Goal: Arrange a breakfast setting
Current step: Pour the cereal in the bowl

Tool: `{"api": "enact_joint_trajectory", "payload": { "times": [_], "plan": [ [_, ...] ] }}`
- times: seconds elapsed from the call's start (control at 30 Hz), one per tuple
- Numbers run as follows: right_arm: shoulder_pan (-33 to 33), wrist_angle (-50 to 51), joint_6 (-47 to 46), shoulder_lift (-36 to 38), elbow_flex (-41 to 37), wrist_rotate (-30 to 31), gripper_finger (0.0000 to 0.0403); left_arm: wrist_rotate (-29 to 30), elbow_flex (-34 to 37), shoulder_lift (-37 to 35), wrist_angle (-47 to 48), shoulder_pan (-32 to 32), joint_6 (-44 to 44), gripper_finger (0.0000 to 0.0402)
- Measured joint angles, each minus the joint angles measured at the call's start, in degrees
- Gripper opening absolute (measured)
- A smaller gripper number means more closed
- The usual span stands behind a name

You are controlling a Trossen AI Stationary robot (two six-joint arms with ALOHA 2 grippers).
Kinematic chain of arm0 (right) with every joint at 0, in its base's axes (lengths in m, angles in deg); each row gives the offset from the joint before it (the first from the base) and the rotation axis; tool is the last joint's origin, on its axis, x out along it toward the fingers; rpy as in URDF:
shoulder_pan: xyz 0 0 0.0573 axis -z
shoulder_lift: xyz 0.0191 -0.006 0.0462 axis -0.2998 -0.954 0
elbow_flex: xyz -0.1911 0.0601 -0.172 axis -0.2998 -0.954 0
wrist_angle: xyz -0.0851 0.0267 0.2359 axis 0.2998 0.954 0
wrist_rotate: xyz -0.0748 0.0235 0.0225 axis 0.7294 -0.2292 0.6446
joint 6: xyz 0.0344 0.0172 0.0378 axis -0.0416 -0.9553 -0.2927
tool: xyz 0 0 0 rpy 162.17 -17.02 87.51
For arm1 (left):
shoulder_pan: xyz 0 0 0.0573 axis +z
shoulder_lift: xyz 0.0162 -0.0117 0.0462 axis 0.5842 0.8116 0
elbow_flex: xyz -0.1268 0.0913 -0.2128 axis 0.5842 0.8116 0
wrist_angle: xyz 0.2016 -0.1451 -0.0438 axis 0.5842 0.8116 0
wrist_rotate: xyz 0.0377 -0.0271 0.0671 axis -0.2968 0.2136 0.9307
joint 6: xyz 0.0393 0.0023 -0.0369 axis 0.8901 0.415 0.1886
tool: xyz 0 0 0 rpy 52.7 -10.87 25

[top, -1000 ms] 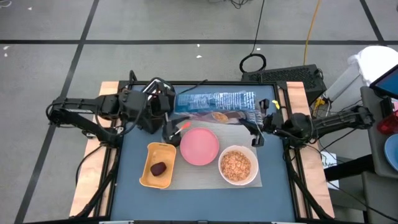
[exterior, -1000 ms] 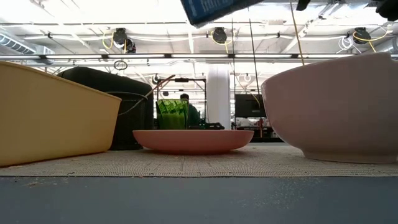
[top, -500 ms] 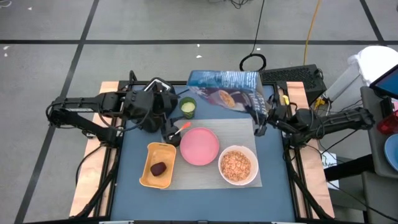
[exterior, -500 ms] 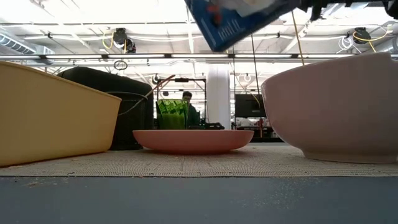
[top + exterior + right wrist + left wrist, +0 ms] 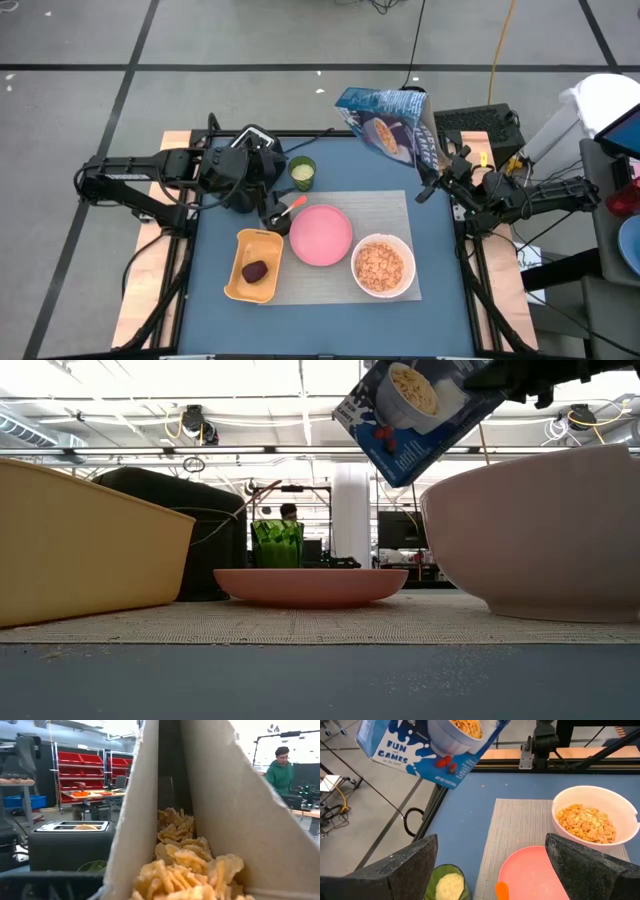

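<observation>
Right gripper (image 5: 432,188): clamped on blue cereal box (image 5: 388,120), held tilted in the air over the table's far right edge. Left gripper (image 5: 274,212): fingers spread, empty, near pink plate (image 5: 320,235). White bowl (image 5: 382,265) with tan cereal on grey mat (image 5: 375,210), just beside plate. Dark-red fruit (image 5: 255,271) in yellow tray (image 5: 240,285).

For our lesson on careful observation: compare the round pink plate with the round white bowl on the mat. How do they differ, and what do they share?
The pink plate is shallow and low; the white bowl is deep, with tall walls, as the low view shows. The pink plate holds no food; the white bowl is filled with tan cereal. The pink plate lies nearer the mat's middle; the white bowl sits at its right front corner. Both are round and rest on the grey mat.
</observation>
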Motion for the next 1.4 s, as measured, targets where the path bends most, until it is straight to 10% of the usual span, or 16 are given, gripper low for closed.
{"api": "enact_joint_trajectory", "payload": {
  "times": [0.73, 1.4],
  "plan": [
    [2.0, 44.2, -22.3, -4.8, 22.7, 0.0, 0.0132, 0.0, 0.0, 0.0, -0.1, 0.0, 0.0, 0.0372],
    [32.8, 57.7, -27.0, -21.1, 27.8, -29.0, 0.0132, 0.1, -0.1, 0.0, -0.1, 0.0, 0.2, 0.0372]
  ]
}}
